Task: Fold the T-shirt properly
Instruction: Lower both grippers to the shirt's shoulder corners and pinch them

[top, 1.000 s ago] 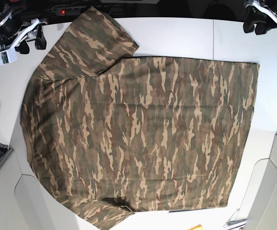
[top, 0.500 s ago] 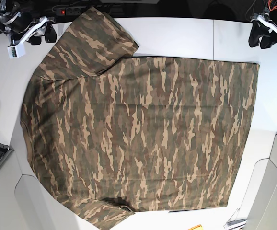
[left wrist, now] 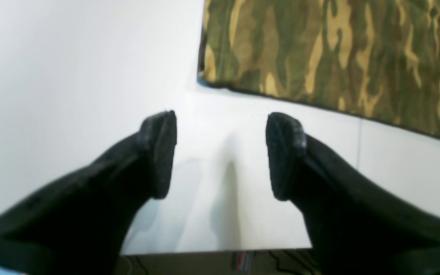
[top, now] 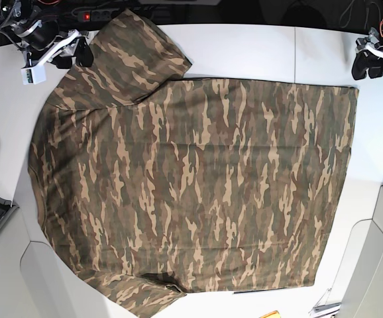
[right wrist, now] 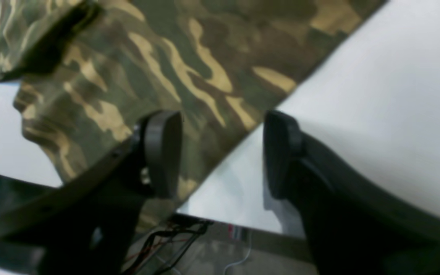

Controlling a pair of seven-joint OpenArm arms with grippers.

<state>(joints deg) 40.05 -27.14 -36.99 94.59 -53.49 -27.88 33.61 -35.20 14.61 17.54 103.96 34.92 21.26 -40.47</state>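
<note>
On the table [top: 258, 50]: T-shirt [top: 198, 179] lies spread flat, covering most of the white top, with no fold in the body visible.
Shirt layout: one sleeve [top: 135, 56] reaches toward the far edge at the upper left of the base view; the other sleeve [top: 142, 295] lies at the near edge, lower left; the straight hem [top: 349, 159] runs down the right side.
Print: camouflage in olive, brown and tan.
Left gripper [left wrist: 220, 152]: jaws spread apart with nothing between them, only bare white table below; it sits above the table's far edge, near the shirt's hem corner [left wrist: 208, 72] but apart from it. In the base view it is at the upper right, just beyond that corner.
Right gripper [right wrist: 222, 152]: jaws spread apart, nothing clamped; it hovers at the far sleeve, one finger [right wrist: 160, 151] over the cloth and the other finger [right wrist: 281, 152] over bare table, the sleeve's edge running between them. Whether the finger touches the cloth cannot be told.
Beyond the table edge: cables [right wrist: 174, 236] on the floor, blurred.
</note>
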